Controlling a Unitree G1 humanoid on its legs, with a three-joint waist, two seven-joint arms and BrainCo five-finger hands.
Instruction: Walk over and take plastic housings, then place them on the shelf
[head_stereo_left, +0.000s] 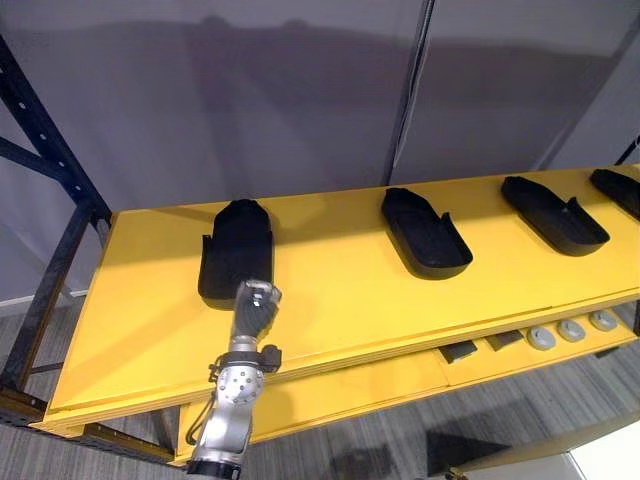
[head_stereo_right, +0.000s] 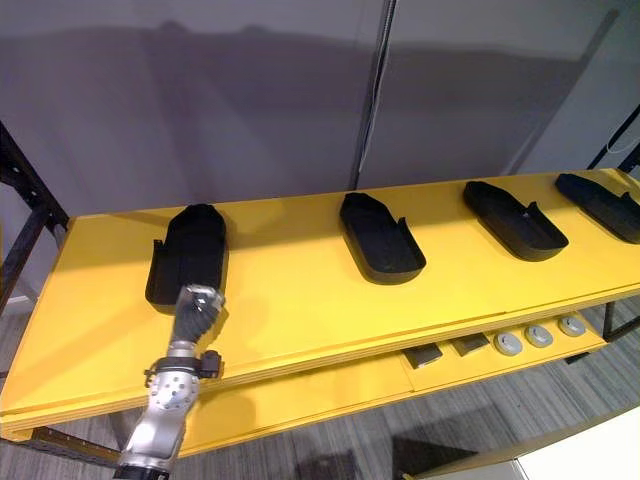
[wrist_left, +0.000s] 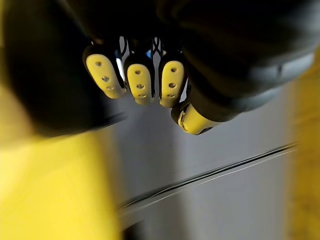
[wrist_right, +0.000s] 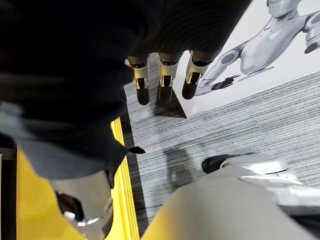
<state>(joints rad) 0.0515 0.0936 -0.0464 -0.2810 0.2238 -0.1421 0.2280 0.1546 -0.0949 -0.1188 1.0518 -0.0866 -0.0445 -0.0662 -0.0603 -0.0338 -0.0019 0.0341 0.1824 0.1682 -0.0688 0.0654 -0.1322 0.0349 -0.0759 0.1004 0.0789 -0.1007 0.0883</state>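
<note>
Leftmost plastic housing (head_stereo_left: 237, 255) lies flat on the yellow shelf (head_stereo_left: 340, 300). Its long axis runs front to back, near end pointing straight at the left hand (head_stereo_left: 256, 306). The hand sits at that near end, touching or just short of it (head views can't separate them). Fingers are curled in, pads facing the wrist camera, nothing seen inside them. Right hand (wrist_right: 162, 82) hangs over the floor (wrist_right: 225, 125), fingers relaxed, empty. Three more housings (head_stereo_left: 425, 232) lie further right, well apart. Left arm is clearly nearer; any pull-back probably runs along the housing's axis.

Far-right housing (head_stereo_left: 622, 190) cut by frame edge; left hand (head_stereo_left: 256, 305) covers pt of leftmost housing (head_stereo_left: 238, 250).
</note>
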